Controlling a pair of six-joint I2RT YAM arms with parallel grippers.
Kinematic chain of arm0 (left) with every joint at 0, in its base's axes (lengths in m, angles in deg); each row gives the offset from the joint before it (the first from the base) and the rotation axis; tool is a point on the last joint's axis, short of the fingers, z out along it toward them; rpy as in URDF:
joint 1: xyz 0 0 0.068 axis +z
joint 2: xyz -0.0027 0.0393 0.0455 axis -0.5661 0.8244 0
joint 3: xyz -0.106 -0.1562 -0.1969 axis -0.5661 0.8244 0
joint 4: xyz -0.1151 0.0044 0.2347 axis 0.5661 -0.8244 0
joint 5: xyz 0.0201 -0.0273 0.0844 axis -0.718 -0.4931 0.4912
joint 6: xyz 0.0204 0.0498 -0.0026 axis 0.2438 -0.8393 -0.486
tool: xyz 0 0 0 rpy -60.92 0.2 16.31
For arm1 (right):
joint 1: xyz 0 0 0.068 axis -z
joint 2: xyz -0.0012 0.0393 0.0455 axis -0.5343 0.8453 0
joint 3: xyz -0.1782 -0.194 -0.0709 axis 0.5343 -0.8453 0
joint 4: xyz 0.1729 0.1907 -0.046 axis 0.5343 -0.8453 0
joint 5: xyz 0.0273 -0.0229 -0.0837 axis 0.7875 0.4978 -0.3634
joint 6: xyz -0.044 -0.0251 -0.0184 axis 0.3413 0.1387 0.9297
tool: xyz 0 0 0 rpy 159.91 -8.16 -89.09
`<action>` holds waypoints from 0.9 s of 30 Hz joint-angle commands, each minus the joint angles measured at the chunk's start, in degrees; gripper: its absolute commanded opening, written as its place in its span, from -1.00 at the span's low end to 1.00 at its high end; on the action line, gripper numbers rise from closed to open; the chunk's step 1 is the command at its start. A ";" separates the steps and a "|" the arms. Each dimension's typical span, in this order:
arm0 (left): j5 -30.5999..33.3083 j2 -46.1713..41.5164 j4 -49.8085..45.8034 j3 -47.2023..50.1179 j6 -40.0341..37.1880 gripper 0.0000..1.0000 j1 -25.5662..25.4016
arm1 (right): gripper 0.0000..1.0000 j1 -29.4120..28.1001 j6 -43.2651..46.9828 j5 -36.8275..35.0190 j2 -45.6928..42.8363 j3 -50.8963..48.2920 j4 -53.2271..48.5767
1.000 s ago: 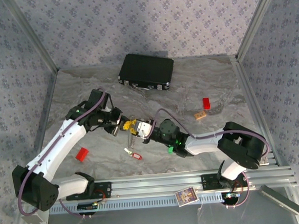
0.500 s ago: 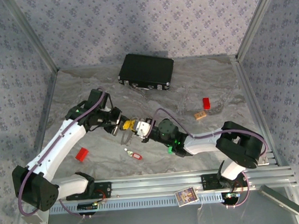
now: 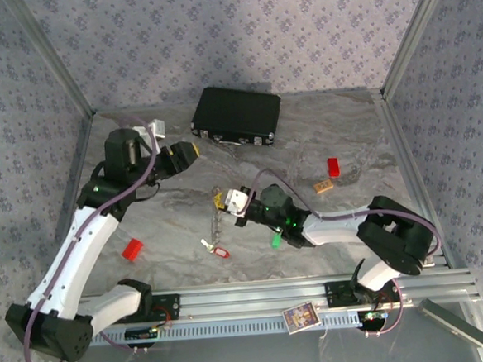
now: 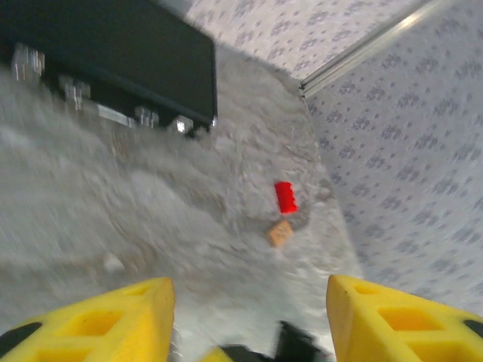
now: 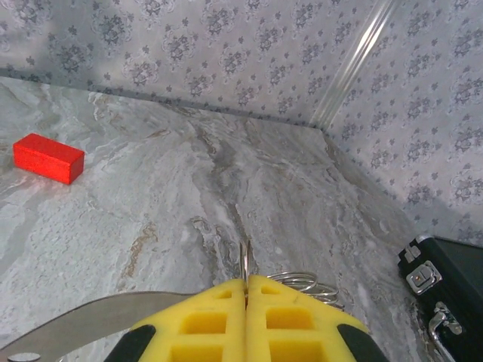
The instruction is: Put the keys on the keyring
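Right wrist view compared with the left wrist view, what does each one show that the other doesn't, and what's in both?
Right wrist: the right gripper shut on the keyring, seen edge-on, and a lone red block off to the left.
Left wrist: the left gripper open, holding nothing, with a second red block next to a tan block.
Both: the black case, the marbled table and the patterned wall.

Case (image 3: 236, 115) rear; keys (image 3: 220, 251) front-ctr
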 commanded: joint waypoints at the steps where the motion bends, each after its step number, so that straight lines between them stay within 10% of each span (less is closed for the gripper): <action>1: 1.01 -2.71 8.33 7.11 -28.20 0.05 -0.91 | -1.00 2.14 -3.39 7.77 -4.35 0.22 -4.42; 9: -9.93 -9.25 5.84 18.87 -72.25 -0.03 -5.09 | -1.00 7.01 -3.88 17.50 -9.61 0.62 -12.32; 13: -9.83 -8.91 8.80 21.40 -76.04 -0.30 -5.98 | -1.00 7.32 0.13 20.73 -10.77 2.98 -19.51; 27: -20.05 -3.05 3.71 20.56 -83.64 -0.27 -8.85 | -1.00 7.59 5.14 21.87 -13.01 6.81 -29.25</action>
